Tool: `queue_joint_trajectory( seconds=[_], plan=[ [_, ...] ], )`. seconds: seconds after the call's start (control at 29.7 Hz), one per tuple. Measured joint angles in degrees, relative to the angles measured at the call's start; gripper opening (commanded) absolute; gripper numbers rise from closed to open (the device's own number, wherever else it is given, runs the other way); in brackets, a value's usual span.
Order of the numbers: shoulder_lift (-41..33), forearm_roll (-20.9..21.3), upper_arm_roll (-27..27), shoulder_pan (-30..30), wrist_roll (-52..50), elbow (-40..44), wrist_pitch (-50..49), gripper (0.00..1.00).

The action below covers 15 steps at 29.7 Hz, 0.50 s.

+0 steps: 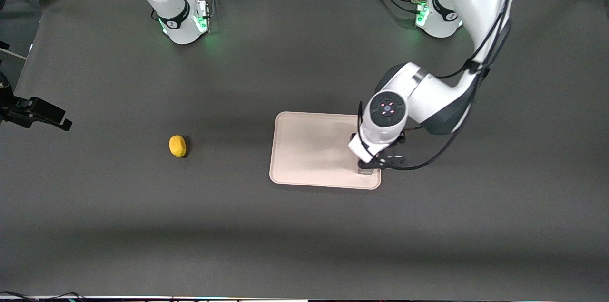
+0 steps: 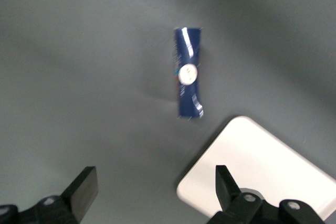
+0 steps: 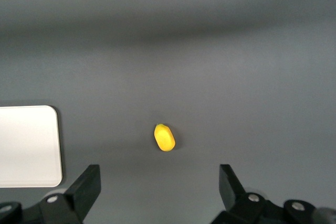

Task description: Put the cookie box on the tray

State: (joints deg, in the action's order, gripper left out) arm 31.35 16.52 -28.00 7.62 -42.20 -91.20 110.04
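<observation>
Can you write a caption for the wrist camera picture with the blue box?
Open gripper hovers above the table, cookie box lying beside the tray.

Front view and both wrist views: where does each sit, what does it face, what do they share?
Front view: overhead, facing down; working arm shows, pincer above the tray corner.
Left wrist view: on working arm, facing cookie box lying on the table; open pincer shows.
Right wrist view: on parked arm, facing yellow object; its fingers show.
All share the tray.
</observation>
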Motion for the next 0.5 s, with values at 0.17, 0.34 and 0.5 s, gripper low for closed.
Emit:
queue_joint_trajectory(
  seconds=[0.17, 0.34, 0.5],
  plan=[
    [-7.5, -2.4, 0.1, -1.7, 0.0, 2.1, -8.6, 1.00],
    [-17.6, -5.6, 2.2, -3.5, 1.5, 3.5, -17.5, 1.00],
    [-28.1, -9.6, 10.6, -4.3, 11.2, 4.6, -27.7, 1.00]
  ],
)
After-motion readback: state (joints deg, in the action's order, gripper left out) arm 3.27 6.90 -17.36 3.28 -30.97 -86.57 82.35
